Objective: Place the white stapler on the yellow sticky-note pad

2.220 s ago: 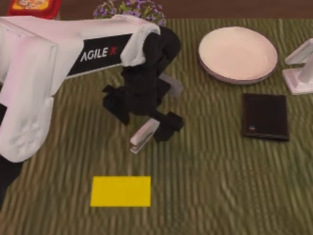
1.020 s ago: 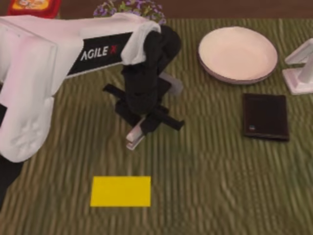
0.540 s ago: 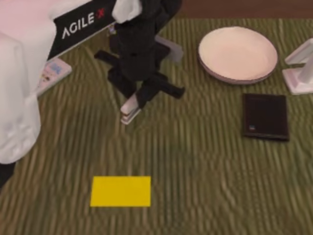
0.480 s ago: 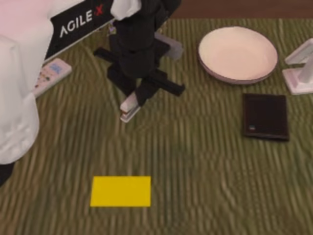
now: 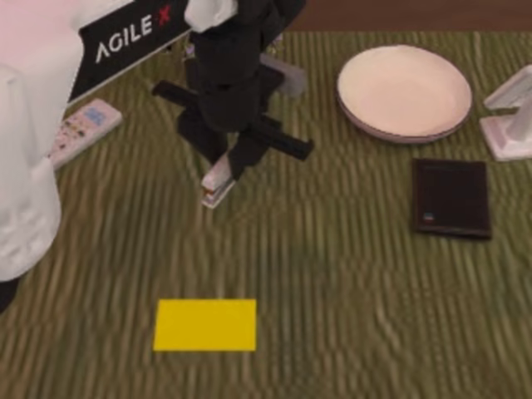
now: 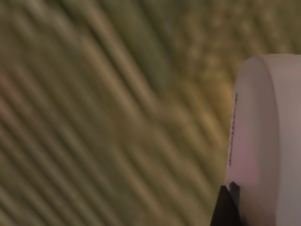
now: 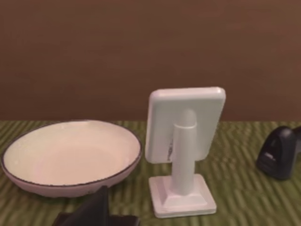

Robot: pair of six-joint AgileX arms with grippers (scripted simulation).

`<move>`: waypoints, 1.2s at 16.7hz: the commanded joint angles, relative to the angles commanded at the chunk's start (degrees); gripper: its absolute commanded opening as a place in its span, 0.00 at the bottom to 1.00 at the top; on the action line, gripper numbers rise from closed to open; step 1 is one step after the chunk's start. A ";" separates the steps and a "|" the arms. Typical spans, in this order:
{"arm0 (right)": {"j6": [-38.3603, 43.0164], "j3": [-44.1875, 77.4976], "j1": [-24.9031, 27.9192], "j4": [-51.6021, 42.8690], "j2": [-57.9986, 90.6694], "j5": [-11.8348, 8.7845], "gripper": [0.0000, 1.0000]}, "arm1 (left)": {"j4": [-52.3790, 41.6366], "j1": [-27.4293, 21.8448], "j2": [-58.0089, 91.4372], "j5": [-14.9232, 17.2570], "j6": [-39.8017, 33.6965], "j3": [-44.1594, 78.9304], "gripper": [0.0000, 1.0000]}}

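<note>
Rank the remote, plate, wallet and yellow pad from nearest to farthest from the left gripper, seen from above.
From the left gripper, holding the stapler:
1. Yellow pad, below it.
2. Remote, left; nearly as close.
3. Plate, upper right.
4. Wallet, right; similar to the plate.

Left arm [image 5: 33,125]: bulky, rounded white shell segments with a faint pink sheen. One long link carries a black panel [image 5: 125,46] lettered "AGILE" in white capitals, followed by a red "X". Wrist section [image 5: 233,75] beyond the panel: matte black, blocky and angular, with a small grey box fixed to its side and flat black bars projecting to either side. Left pincer [image 5: 229,166]: black, with slim dark fingers. Right arm: only a dark pointed part [image 7: 96,209] shows, in the right wrist view.
</note>
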 joint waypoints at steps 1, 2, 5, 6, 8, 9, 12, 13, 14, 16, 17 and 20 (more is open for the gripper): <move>0.00 0.00 0.00 0.00 0.00 0.00 1.00 | -0.17 -0.16 -0.75 -0.47 -2.32 -0.79 0.00; 0.00 0.00 0.00 0.00 0.00 0.00 1.00 | -0.36 -0.35 -1.63 -1.01 -5.25 -1.73 0.00; 0.00 0.00 0.00 0.00 0.00 0.00 1.00 | -0.94 -0.92 -4.82 -2.77 -17.58 -5.46 0.00; 0.00 0.00 0.00 0.00 0.00 0.00 1.00 | -1.07 -1.13 -6.03 -3.34 -22.86 -7.06 0.00; 0.00 0.00 0.00 0.00 0.00 0.00 1.00 | -1.23 -1.59 -8.48 -4.34 -34.89 -10.70 0.00; 0.00 0.00 0.00 0.00 0.00 0.00 1.00 | -1.23 -1.85 -9.71 -4.75 -41.36 -12.73 0.00; 0.00 0.00 0.00 0.00 0.00 0.00 1.00 | -0.73 -2.68 -13.35 -5.45 -61.45 -19.38 0.00; 0.00 0.00 0.00 0.00 0.00 0.00 1.00 | -0.34 -2.97 -14.55 -5.49 -68.14 -21.70 0.00; 0.00 0.00 0.00 0.00 0.00 0.00 1.00 | 0.18 -3.26 -15.76 -5.42 -74.66 -24.00 0.00; 0.00 0.00 0.00 0.00 0.00 0.00 1.00 | 1.66 -3.81 -18.20 -4.97 -86.85 -28.43 0.00; 0.00 0.00 0.00 0.00 0.00 0.00 1.00 | 2.62 -4.06 -19.45 -4.62 -92.50 -30.51 0.00; 0.00 0.00 0.00 0.00 0.00 0.00 1.00 | 6.25 -4.70 -23.27 -3.13 -107.51 -35.93 0.00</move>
